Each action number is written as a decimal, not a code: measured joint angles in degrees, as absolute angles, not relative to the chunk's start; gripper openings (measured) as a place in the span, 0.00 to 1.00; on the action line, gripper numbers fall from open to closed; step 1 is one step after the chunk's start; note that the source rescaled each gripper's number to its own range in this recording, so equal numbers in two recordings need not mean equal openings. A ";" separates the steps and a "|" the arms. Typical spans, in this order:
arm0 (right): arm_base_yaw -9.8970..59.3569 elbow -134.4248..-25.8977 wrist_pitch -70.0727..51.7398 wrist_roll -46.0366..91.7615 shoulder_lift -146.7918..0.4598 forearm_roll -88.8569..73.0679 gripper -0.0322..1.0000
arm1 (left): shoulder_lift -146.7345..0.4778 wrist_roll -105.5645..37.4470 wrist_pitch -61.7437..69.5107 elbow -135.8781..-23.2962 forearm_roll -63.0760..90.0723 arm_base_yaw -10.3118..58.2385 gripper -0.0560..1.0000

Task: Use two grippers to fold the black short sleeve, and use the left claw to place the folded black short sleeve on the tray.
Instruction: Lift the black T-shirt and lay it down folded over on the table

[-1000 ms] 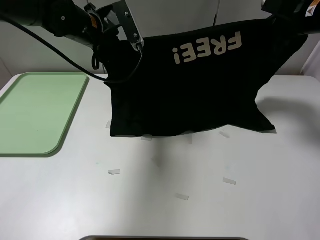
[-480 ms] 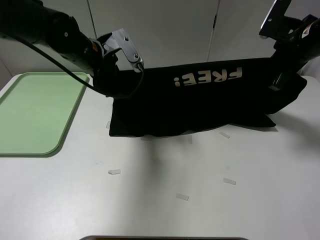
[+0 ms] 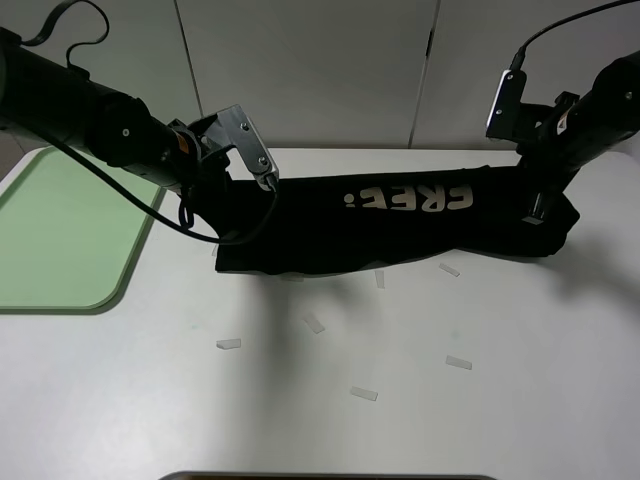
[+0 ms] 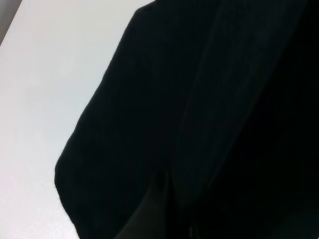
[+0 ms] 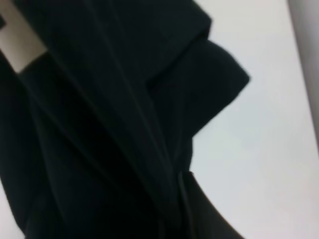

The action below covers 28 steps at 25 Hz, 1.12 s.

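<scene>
and down it comes: the black short sleeve, held high a second ago, now sags onto the table, near the tray. left gripper and right gripper both pinch its top edge tight (fingertips buried in cloth). fold nearly laid.

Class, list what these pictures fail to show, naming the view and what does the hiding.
1. Left claw tips: high view, buried in the black shirt; left wrist view, only dark cloth.
2. Right claw tips: high view, lost against shirt; right wrist view, dark folds.
3. Tray: high view, cut by the left edge.
</scene>
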<state>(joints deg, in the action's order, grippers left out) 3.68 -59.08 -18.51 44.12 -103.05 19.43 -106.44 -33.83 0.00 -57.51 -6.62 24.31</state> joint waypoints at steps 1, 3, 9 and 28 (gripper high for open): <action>3.68 -59.08 -18.51 44.12 -103.28 19.57 0.03 | -106.44 -33.48 0.00 -57.51 -6.67 24.31 0.05; 3.68 -59.08 -18.39 44.12 -103.28 19.83 0.03 | -106.44 -32.43 -0.32 -57.51 -6.78 24.31 0.05; 3.32 -59.08 -19.21 44.06 -103.23 21.71 0.34 | -106.44 -23.32 0.40 -56.98 -7.53 23.67 0.31; 2.86 -59.23 -17.51 42.17 -93.47 22.58 1.00 | -99.66 -21.02 4.48 -56.98 -8.43 23.55 1.00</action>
